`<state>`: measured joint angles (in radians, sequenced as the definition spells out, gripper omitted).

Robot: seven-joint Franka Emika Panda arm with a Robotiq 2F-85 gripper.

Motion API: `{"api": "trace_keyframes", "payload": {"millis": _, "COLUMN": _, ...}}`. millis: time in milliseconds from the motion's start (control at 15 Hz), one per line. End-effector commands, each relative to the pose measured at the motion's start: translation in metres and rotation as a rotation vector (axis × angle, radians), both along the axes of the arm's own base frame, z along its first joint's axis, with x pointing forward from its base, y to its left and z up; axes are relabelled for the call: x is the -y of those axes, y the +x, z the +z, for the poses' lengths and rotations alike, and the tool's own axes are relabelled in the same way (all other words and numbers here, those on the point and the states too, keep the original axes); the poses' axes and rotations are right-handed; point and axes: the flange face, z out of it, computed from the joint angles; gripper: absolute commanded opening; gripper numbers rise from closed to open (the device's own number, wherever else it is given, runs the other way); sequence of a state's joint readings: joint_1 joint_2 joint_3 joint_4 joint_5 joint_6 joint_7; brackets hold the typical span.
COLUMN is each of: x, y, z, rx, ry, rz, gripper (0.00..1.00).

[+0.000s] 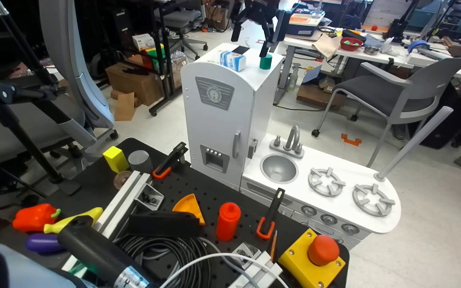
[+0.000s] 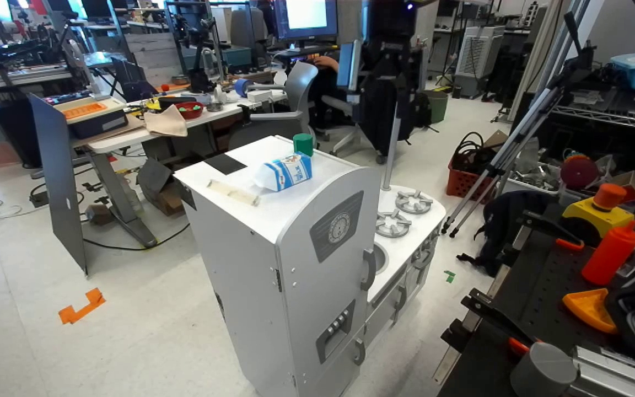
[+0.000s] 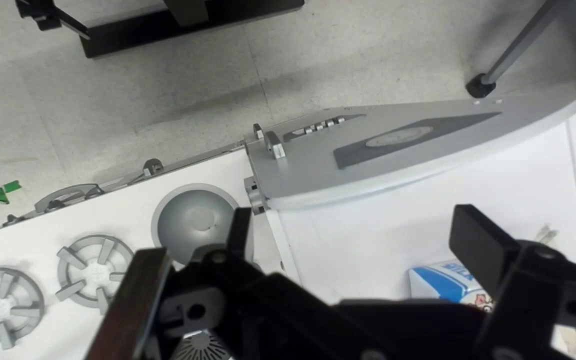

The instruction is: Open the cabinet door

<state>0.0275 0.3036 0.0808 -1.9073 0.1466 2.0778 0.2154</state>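
Two black fingers [image 3: 480, 245] of the black gripper [image 3: 358, 232] stand spread wide in the wrist view, where we look past them onto the top of the tall white toy-kitchen tower [image 3: 368, 257]. In an exterior view we see them point downward; their height over it we cannot tell. The tall white arch-topped cabinet door [image 1: 218, 125], with its grey vertical handle [image 1: 236, 145], sits against the tower's front in both exterior views, apart from the fingers.

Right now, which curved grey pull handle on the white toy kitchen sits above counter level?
The curved grey pull handle on the tall white cabinet door; the other pull handles sit lower than the white counter.
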Motion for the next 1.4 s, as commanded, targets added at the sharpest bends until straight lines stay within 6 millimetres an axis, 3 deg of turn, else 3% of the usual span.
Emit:
{"api": "trace_keyframes", "payload": {"millis": 0, "x": -0.011, "y": 0.046, "z": -0.021, "rx": 0.015, "ry": 0.027, "rz": -0.06, "gripper": 1.0}}
{"api": "trace_keyframes", "payload": {"millis": 267, "x": -0.022, "y": 0.064, "z": -0.054, "rx": -0.062, "ry": 0.016, "rz": -0.088, "gripper": 1.0}}
{"api": "trace_keyframes", "payload": {"millis": 600, "x": -0.038, "y": 0.063, "z": -0.076, "rx": -0.129, "ry": -0.001, "rz": -0.089, "gripper": 1.0}}
{"api": "trace_keyframes", "payload": {"millis": 1333, "x": -0.056, "y": 0.023, "z": -0.118, "rx": -0.366, "ry": -0.108, "rz": -0.01, "gripper": 1.0}}
